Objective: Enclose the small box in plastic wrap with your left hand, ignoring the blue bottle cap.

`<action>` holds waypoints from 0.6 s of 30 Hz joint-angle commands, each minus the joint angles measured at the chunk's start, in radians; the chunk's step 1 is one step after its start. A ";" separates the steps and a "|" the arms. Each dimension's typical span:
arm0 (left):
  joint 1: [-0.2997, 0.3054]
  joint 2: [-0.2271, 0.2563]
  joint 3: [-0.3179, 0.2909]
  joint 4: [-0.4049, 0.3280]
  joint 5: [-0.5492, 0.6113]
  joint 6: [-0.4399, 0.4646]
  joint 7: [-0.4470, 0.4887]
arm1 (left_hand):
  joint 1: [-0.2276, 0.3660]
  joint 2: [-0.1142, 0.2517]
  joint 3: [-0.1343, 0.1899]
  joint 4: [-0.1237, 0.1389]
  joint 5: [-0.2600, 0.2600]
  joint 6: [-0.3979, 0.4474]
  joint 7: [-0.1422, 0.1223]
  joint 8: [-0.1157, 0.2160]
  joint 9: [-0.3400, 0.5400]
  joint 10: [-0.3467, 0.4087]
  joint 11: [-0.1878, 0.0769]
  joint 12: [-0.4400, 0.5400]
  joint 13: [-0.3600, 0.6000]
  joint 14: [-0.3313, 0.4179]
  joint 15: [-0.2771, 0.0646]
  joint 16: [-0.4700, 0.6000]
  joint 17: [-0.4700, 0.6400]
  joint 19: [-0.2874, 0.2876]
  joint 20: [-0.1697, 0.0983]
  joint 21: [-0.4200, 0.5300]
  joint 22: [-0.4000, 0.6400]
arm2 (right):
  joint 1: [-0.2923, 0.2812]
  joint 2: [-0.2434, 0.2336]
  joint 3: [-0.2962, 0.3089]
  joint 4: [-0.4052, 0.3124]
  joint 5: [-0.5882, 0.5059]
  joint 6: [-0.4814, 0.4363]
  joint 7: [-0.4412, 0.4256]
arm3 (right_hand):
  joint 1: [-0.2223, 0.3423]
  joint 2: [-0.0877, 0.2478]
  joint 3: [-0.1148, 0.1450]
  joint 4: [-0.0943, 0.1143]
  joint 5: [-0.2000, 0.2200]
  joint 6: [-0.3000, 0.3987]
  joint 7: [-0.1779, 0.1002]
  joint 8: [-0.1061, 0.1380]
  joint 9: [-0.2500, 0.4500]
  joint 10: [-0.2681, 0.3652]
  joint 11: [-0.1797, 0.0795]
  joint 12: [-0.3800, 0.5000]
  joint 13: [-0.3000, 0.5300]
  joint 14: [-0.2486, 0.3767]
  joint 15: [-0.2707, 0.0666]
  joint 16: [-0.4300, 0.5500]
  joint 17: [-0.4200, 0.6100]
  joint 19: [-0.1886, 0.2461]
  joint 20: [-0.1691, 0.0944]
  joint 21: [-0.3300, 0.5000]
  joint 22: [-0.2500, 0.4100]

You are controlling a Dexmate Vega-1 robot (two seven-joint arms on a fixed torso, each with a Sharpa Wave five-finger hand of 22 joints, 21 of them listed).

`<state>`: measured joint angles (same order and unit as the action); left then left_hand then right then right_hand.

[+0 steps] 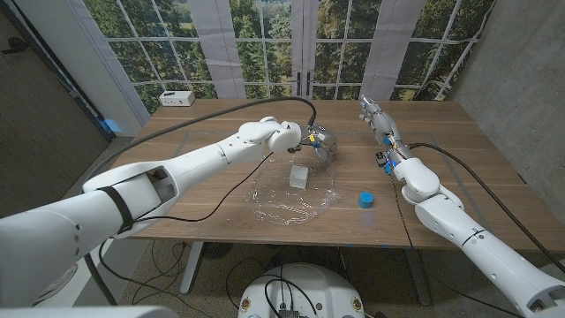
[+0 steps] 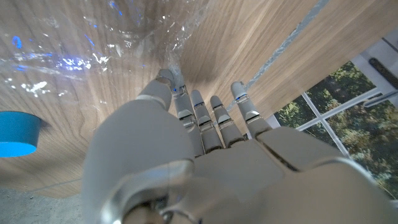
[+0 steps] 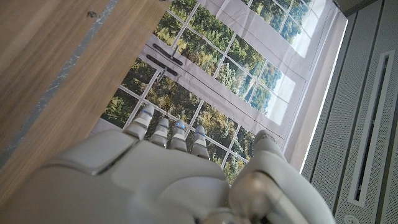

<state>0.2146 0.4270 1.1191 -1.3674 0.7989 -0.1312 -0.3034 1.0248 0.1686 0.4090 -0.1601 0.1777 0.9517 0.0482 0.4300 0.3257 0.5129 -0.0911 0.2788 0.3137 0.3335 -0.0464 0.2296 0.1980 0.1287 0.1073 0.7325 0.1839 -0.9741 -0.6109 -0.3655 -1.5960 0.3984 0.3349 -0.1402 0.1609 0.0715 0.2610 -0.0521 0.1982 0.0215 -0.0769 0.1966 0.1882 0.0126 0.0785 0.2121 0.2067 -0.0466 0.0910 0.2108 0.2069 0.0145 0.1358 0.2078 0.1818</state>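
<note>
The wooden table (image 1: 459,132) is stretching wide under both arms. On it, the plastic wrap (image 1: 291,194) is lying as a crinkled, clear sheet, spread out near the middle and catching the light in glints. The left hand (image 1: 320,142) is hovering at the sheet's far edge; from its wrist camera, the fingers (image 2: 199,118) are lying close together with the thumb beside them, closing on a raised fold of the wrap. The right hand (image 1: 374,116) is sitting well apart at the far right, fingers extended, holding nothing. The small box (image 1: 300,177) is standing on the wrap, pale and translucent-looking, not yet covered. The blue bottle cap (image 1: 365,200) is resting just beside the sheet's right edge. A white device (image 1: 177,98) is sitting at the far left corner.
</note>
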 commanded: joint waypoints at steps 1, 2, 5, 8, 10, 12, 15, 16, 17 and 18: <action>0.048 0.067 -0.048 -0.140 0.041 0.036 0.016 | -0.001 0.009 0.006 0.010 0.003 -0.017 -0.003 0.009 0.014 0.004 -0.003 0.006 0.006 0.009 -0.037 0.005 0.007 0.013 0.002 0.005 0.005 | 0.000 -0.003 -0.003 -0.017 -0.012 -0.014 -0.008 | -0.003 0.002 0.000 -0.003 0.002 0.007 -0.003 0.001 0.002 0.003 0.002 0.001 0.005 0.006 0.005 0.005 0.003 0.006 0.005 0.002 0.003; 0.051 0.074 -0.054 -0.153 0.036 0.029 0.008 | -0.002 0.008 0.006 0.011 0.003 -0.015 -0.007 0.012 0.017 0.006 -0.005 0.006 0.007 0.011 -0.039 0.006 0.007 0.014 0.000 0.005 0.005 | 0.001 -0.003 -0.003 -0.015 -0.003 -0.010 0.003 | -0.003 0.003 0.000 -0.003 0.002 0.007 -0.003 0.001 0.002 0.002 0.002 0.000 0.005 0.006 0.005 0.005 0.003 0.006 0.004 0.002 0.003; 0.068 0.101 -0.069 -0.217 0.048 0.040 -0.024 | -0.003 0.007 0.008 0.013 0.003 -0.014 -0.012 0.018 0.023 0.008 -0.007 0.007 0.008 0.012 -0.040 0.006 0.008 0.015 -0.003 0.006 0.005 | -0.003 -0.007 -0.002 -0.027 -0.012 -0.016 -0.007 | -0.003 0.003 0.000 -0.003 0.002 0.007 -0.003 0.001 0.002 0.003 0.001 0.000 0.005 0.006 0.005 0.005 0.003 0.005 0.004 0.002 0.003; 0.080 0.120 -0.088 -0.266 0.037 0.043 -0.073 | -0.004 0.003 0.010 0.014 0.002 -0.010 -0.014 0.027 0.030 0.016 -0.011 0.009 0.010 0.014 -0.043 0.006 0.008 0.017 -0.007 0.007 0.005 | -0.007 -0.008 -0.001 -0.040 -0.015 -0.029 -0.016 | -0.003 0.003 0.000 -0.003 0.002 0.007 -0.003 0.001 0.002 0.002 0.002 0.000 0.005 0.006 0.005 0.004 0.003 0.005 0.004 0.002 0.003; 0.079 0.130 -0.087 -0.301 0.048 0.045 -0.129 | -0.004 0.002 0.011 0.014 0.002 -0.011 -0.015 0.031 0.034 0.020 -0.010 0.010 0.011 0.016 -0.042 0.006 0.008 0.016 -0.007 0.007 0.005 | -0.007 -0.005 -0.003 -0.039 -0.010 -0.027 -0.012 | -0.004 0.003 0.000 -0.003 0.002 0.006 -0.003 0.001 0.002 0.002 0.002 0.000 0.005 0.006 0.005 0.004 0.003 0.005 0.005 0.002 0.003; 0.082 0.138 -0.088 -0.326 0.054 0.042 -0.171 | -0.004 0.000 0.012 0.014 0.001 -0.011 -0.016 0.034 0.038 0.021 -0.010 0.010 0.012 0.017 -0.042 0.006 0.008 0.015 -0.007 0.007 0.005 | -0.007 -0.005 -0.007 -0.046 -0.017 -0.035 -0.017 | -0.004 0.003 0.000 -0.003 0.002 0.007 -0.003 0.001 0.002 0.002 0.001 0.000 0.005 0.006 0.006 0.004 0.003 0.005 0.004 0.002 0.003; 0.094 0.152 -0.097 -0.365 0.065 0.043 -0.216 | -0.004 0.000 0.014 0.014 0.001 -0.010 -0.015 0.037 0.041 0.024 -0.007 0.011 0.013 0.017 -0.041 0.005 0.008 0.015 -0.006 0.007 0.005 | -0.008 -0.005 -0.009 -0.051 -0.018 -0.041 -0.019 | -0.004 0.004 0.001 -0.003 0.002 0.006 -0.003 0.001 0.002 0.002 0.001 0.000 0.005 0.006 0.005 0.004 0.003 0.005 0.004 0.002 0.003; 0.113 0.170 -0.111 -0.385 0.063 0.035 -0.193 | -0.004 -0.001 0.014 0.014 0.001 -0.011 -0.015 0.039 0.043 0.024 -0.007 0.011 0.014 0.017 -0.041 0.005 0.008 0.014 -0.007 0.007 0.005 | -0.008 -0.002 -0.012 -0.055 -0.015 -0.047 -0.018 | -0.004 0.004 0.001 -0.003 0.002 0.007 -0.003 0.001 0.002 0.002 0.001 0.000 0.005 0.005 0.005 0.004 0.003 0.005 0.004 0.002 0.003; 0.113 0.170 -0.115 -0.394 0.060 0.041 -0.224 | -0.004 -0.001 0.014 0.014 0.001 -0.011 -0.015 0.039 0.043 0.024 -0.007 0.011 0.014 0.018 -0.042 0.005 0.008 0.014 -0.006 0.006 0.005 | -0.007 -0.001 -0.013 -0.056 -0.020 -0.047 -0.022 | -0.003 0.004 0.001 -0.003 0.002 0.007 -0.003 0.001 0.002 0.002 0.001 0.000 0.005 0.005 0.005 0.004 0.003 0.005 0.003 0.002 0.003; 0.112 0.171 -0.117 -0.403 0.066 0.047 -0.249 | -0.003 -0.002 0.015 0.014 0.000 -0.010 -0.016 0.042 0.045 0.025 -0.008 0.011 0.014 0.019 -0.043 0.005 0.007 0.014 -0.008 0.006 0.005 | -0.006 -0.001 -0.016 -0.055 -0.023 -0.047 -0.021 | -0.003 0.004 0.001 -0.003 0.002 0.007 -0.003 0.001 0.002 0.002 0.001 0.000 0.005 0.005 0.005 0.004 0.003 0.005 0.003 0.002 0.003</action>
<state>0.2862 0.5402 1.0436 -1.6272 0.8436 -0.0948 -0.4127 1.0246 0.1684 0.4187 -0.1504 0.1761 0.9380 0.0373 0.4602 0.3629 0.5291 -0.0965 0.2866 0.3229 0.3387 -0.0411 0.2296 0.2027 0.1342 0.1018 0.7325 0.1837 -0.9785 -0.6152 -0.3695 -1.6309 0.3863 0.3090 -0.1507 0.1609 0.0714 0.2610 -0.0521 0.1982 0.0214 -0.0769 0.1966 0.1882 0.0126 0.0785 0.2120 0.2067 -0.0466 0.0910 0.2108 0.2069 0.0144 0.1357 0.2078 0.1818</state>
